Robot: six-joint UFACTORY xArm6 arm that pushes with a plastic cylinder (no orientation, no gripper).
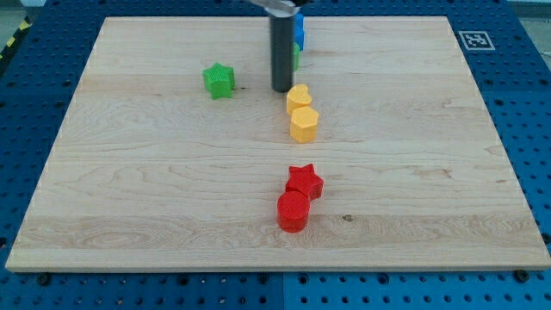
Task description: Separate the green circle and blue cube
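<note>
Mostly hidden behind rod: blue cube (300, 29), green circle (296, 57); my tip (282, 89) beside yellow heart (298, 96); no tool.

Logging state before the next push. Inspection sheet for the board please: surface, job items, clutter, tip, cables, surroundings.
Surface: wooden board, flat, light grain.
Job's things: blue cube and green circle at the view's top, both mostly hidden behind the rod; whether they touch cannot be told.
Clutter: green star; yellow heart touching yellow hexagon; red star touching red cylinder.
Grippers: none; my tip sits just left of the yellow heart, below the job's pair.
Cables: nothing seen.
Surroundings: blue perforated table; fiducial tag by the board's top-right corner.
</note>
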